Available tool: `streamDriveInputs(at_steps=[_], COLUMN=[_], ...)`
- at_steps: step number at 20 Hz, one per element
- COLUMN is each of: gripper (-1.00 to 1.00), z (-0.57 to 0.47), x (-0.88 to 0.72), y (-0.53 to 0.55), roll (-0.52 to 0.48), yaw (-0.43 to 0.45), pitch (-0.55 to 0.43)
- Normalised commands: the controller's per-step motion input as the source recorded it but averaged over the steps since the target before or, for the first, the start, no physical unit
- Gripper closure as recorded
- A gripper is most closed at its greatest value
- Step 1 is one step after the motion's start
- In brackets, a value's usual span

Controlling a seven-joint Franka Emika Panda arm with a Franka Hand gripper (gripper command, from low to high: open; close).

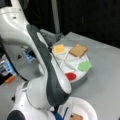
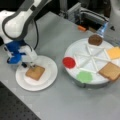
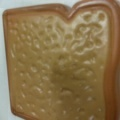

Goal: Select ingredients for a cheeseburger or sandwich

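A tan bread square (image 2: pixel 35 72) lies flat on the white paper plate (image 2: pixel 25 86) at a front view's left; it is the only piece of the sandwich there. My gripper (image 2: pixel 29 65) hangs right over the bread's far edge in a front view, at or just above its surface. In the wrist view the bread (image 3: pixel 60 62) fills the picture. The other ingredients rest in the white divided tray (image 2: pixel 92 58): brown patty (image 2: pixel 95 39), yellow cheese (image 2: pixel 114 52), a second bread square (image 2: pixel 110 71), green lettuce (image 2: pixel 84 76) and red disc (image 2: pixel 69 62).
My arm's white and grey body (image 1: pixel 47 75) blocks much of a front view, hiding the patty there. An orange item (image 2: pixel 81 28) and metal fixtures stand behind the tray. A dark perforated board (image 2: pixel 15 110) borders the table at a front view's bottom left.
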Motion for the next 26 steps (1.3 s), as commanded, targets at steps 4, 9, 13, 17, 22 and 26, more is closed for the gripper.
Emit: streamDriveInputs(at_steps=[4, 9, 13, 17, 22, 26], gripper=[-1.00, -1.00, -1.00, -1.00, -1.00, -1.00], z=[0.12, 0.17, 0.31, 0.39, 0.31, 0.15], x=[0.27, 0.18, 0.00, -0.17, -0.29, -0.41], y=[-0.24, -0.08, 0.05, 0.18, 0.27, 0.40], roll=[0.221, 0.165, 0.091, -0.038, -0.188, -0.309], yaw=[0.103, 0.081, 0.036, -0.022, -0.031, -0.103], pitch=[0.139, 0.178, 0.234, 0.281, 0.250, 0.179])
